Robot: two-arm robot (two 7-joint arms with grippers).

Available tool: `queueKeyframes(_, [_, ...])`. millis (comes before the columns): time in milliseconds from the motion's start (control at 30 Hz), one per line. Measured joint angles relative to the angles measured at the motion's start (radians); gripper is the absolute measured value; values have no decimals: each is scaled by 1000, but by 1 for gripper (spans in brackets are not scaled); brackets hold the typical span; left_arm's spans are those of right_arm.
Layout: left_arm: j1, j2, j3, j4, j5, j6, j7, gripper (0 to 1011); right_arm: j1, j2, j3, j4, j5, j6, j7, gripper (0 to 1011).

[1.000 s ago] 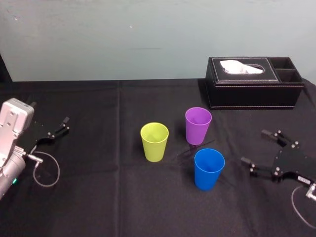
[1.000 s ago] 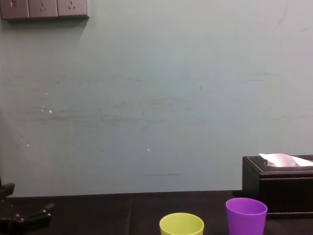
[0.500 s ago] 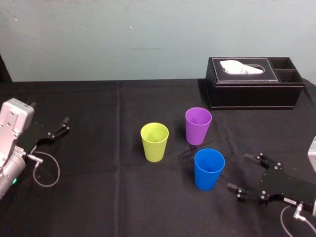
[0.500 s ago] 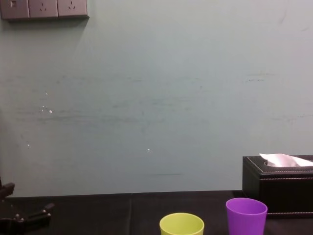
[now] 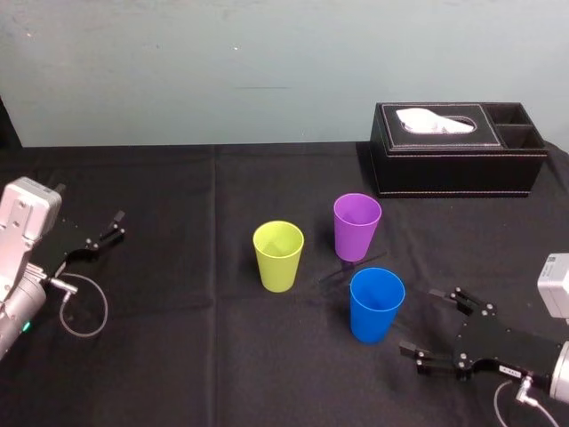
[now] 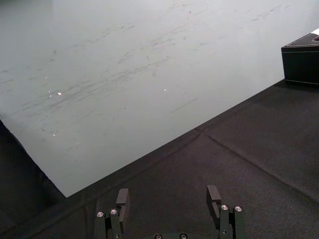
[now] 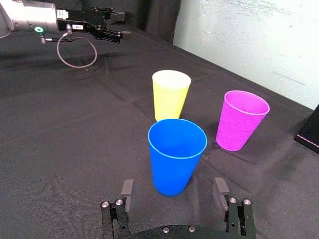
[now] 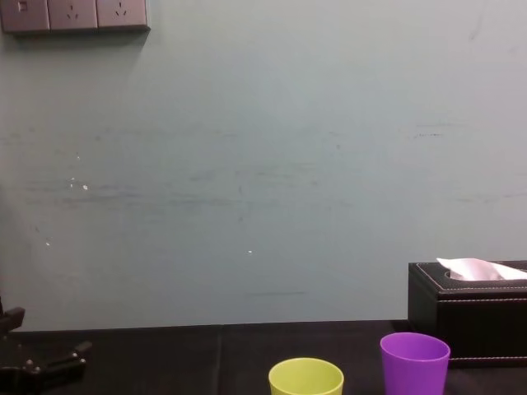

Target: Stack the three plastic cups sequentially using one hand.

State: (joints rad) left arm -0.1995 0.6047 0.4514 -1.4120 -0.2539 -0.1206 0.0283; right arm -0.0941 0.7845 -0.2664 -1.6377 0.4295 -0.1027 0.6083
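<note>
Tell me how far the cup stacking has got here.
Nothing is stacked yet: the blue cup, purple cup and yellow-green cup stand upright and apart. In hand: the right gripper, open, sits beside the blue cup, facing it. The left gripper rests open at far left. Both stackings remain.

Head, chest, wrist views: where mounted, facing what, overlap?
Head view: high, looking down; blue cup, yellow-green cup, purple cup, left gripper, right gripper.
Chest view: low, facing the wall; left gripper lower left.
Left wrist view: past the open left gripper toward the wall.
Right wrist view: past the open right gripper at the blue cup.
Shared: head and right wrist see all three cups.
</note>
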Motion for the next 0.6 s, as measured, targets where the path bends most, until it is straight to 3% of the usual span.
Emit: queueKeyframes(600, [0,0,0,0,0,0,0,1010,51,-41,-28,35,4,28,27,1000])
